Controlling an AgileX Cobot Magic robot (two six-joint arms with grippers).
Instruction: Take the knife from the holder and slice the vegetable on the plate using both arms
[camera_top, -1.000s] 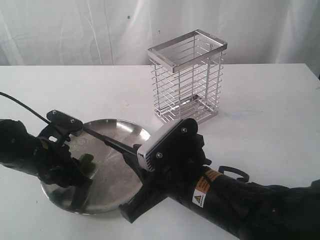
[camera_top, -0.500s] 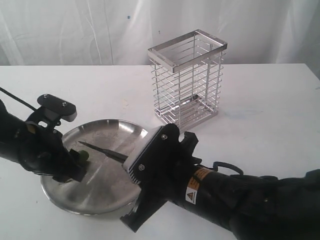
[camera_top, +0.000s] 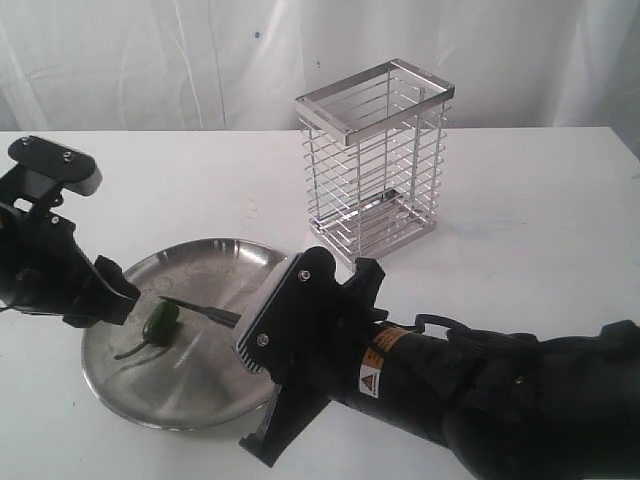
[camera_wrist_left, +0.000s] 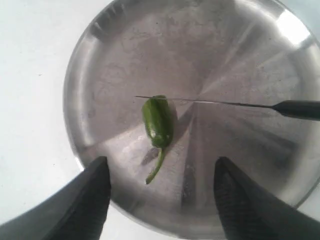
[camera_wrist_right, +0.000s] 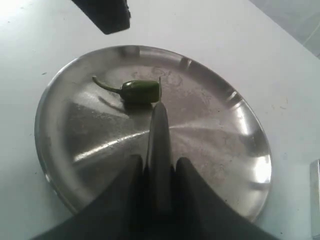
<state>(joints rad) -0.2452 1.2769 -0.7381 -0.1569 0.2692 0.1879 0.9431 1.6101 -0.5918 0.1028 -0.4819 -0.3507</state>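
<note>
A green chilli (camera_top: 159, 320) (camera_wrist_left: 157, 121) (camera_wrist_right: 141, 92) lies whole on the steel plate (camera_top: 210, 375) (camera_wrist_left: 240, 55) (camera_wrist_right: 210, 130), stem toward the plate's near-left edge. My right gripper (camera_wrist_right: 159, 165) is shut on the black knife (camera_top: 208, 312) (camera_wrist_left: 295, 109) (camera_wrist_right: 159, 135); its thin blade reaches over the plate, tip at the chilli's blunt end. My left gripper (camera_wrist_left: 160, 172) stands open, raised off the plate's left side, with nothing between its fingers (camera_wrist_left: 95, 185). The chrome wire holder (camera_top: 375, 160) stands empty behind the plate.
The white table (camera_top: 520, 230) runs wide to the right and behind the holder, with a white curtain at the back. My bulky right arm (camera_top: 450, 390) lies across the front of the table, covering the plate's near-right rim.
My left gripper let go of the chilli and lifted up and away to the left. The chilli now lies loose on the plate. The knife dropped lower, its tip now at the chilli.
</note>
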